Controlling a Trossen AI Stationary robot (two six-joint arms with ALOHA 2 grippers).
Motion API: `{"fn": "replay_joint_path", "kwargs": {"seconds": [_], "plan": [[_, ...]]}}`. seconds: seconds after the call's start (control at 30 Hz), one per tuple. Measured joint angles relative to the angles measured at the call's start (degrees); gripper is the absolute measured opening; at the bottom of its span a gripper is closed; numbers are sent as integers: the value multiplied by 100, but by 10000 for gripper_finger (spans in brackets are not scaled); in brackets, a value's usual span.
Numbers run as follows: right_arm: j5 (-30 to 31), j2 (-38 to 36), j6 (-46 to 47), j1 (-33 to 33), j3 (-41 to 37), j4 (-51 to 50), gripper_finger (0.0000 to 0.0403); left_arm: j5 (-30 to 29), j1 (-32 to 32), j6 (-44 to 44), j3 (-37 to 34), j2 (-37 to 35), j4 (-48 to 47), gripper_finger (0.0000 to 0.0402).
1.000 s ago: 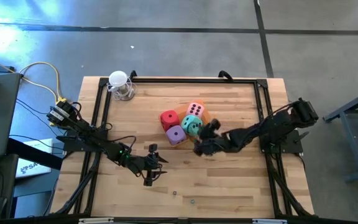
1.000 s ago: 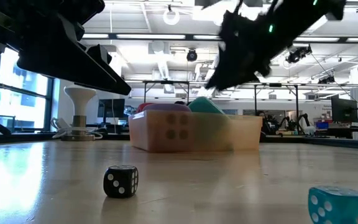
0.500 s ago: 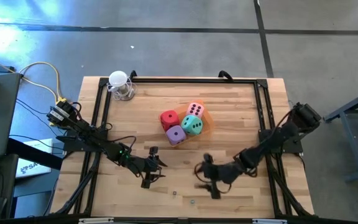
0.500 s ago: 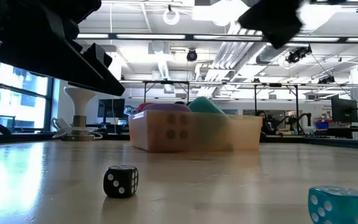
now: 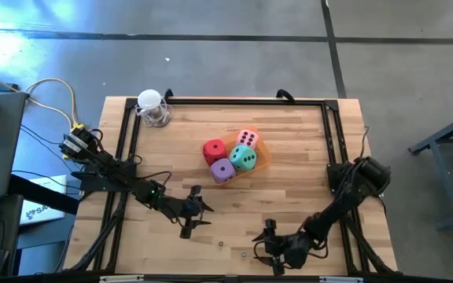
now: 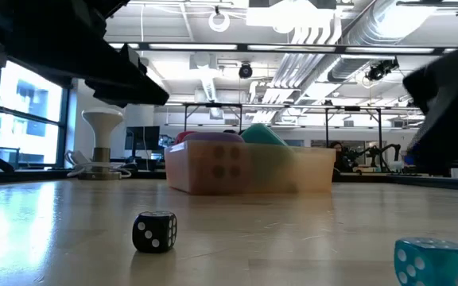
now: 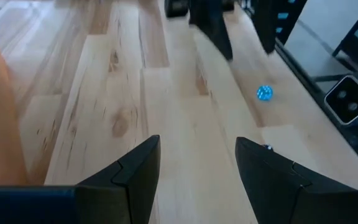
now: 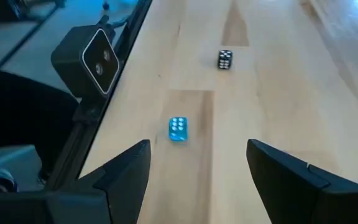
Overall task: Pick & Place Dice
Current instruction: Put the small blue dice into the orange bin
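In a translucent orange tray [image 5: 261, 154] sat four soft, round-cornered dice [image 5: 231, 156]; both the left gripper [image 5: 194, 216] and the right gripper [image 5: 272, 245] were spread, empty.

A robotics lab or workshop in a large open industrial hall. The low view shows exposed ceiling ducts [image 6: 324, 32] and long strip lights [image 6: 213, 46] overhead, tall windows [image 6: 22, 119] on the left, and far benches with monitors [image 6: 440, 143] and metal frames. From above, a wooden table [image 5: 289, 204] edged with a black metal frame [image 5: 333, 141] stands on a bare concrete floor [image 5: 211, 55], with loose cables [image 5: 53, 90] at its left
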Motion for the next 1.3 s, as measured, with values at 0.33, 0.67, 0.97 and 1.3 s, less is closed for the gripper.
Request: {"fn": "replay_joint_path", "kwargs": {"seconds": [0.33,0.67,0.97,1.3], "plan": [[127,1010,-48,-15,7,1140,257,4,0,-22,0,0,132,201],[64,1248,-490,-91,4,1704,257,15,-155,-28,0,0,132,201],[-161,1253,-561,-175,4,1797,257,13,-190,-37,0,0,132,201],[-294,1253,-566,-254,4,1813,257,2,-190,-39,0,0,132,201]]}}
